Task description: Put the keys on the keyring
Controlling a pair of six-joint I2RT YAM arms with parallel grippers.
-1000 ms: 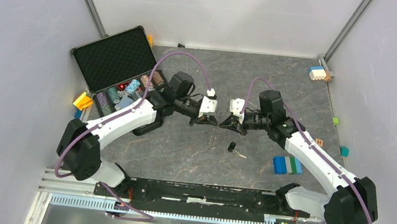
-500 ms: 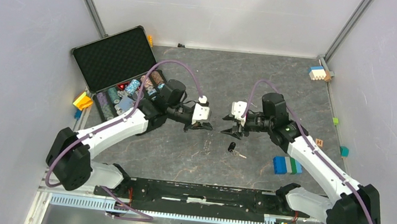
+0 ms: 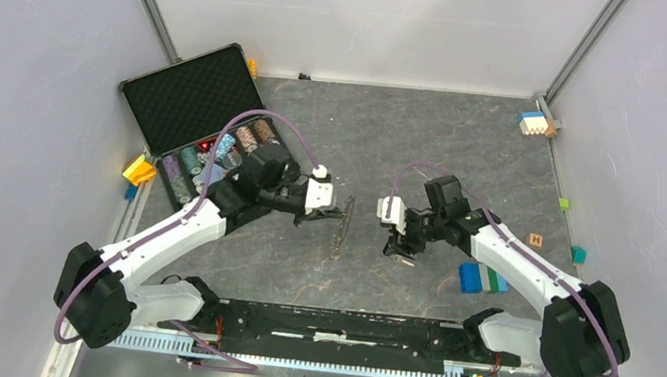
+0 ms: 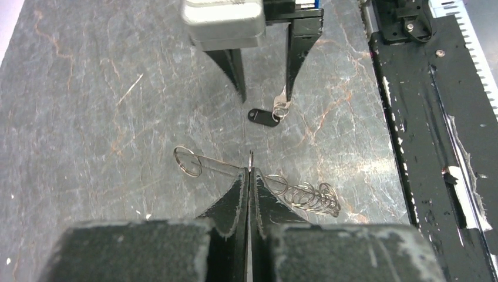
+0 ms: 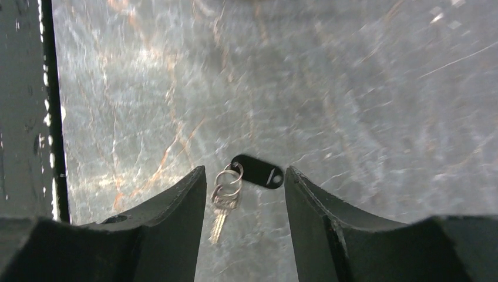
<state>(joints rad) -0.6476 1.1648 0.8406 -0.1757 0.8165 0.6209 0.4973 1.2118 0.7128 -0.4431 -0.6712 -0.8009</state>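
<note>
roughly in the middle of the table [image 3: 393, 120], right of the open black case [image 3: 195, 94], the two arms face each other. the left gripper [image 4: 249, 176] is clamped tight on the keyring [image 4: 211, 163], a thin wire with a loop at one end and a coil of rings at the other, pinching it near its middle. the right gripper [image 4: 265, 97] stands parted, pointing down over the key [image 5: 226, 194], which lies flat on the table some way below its fingertips, apart from both, near the keyring.
</note>
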